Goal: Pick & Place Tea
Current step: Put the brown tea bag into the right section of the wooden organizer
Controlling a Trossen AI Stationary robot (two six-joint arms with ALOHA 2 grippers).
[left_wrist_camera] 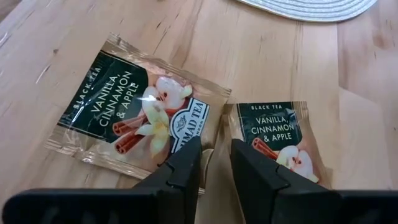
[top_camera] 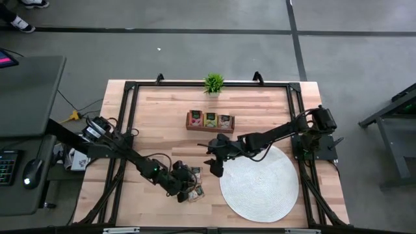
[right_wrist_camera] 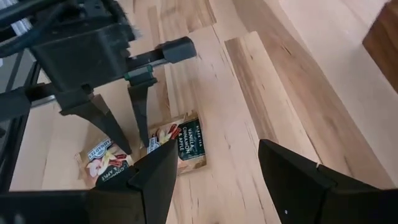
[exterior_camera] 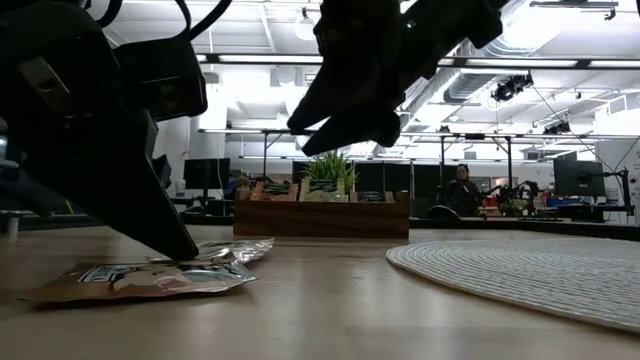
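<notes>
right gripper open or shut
Open: the right gripper hangs above the wood with its fingers spread wide and nothing between them.

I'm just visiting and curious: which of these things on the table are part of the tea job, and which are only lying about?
Part of the job:
- two tea packets, flat on the wood
- wooden tea box
- left gripper, down over them, fingers slightly apart
- right gripper, open, raised nearby

Probably just there:
- round white mat
- potted plant
</notes>
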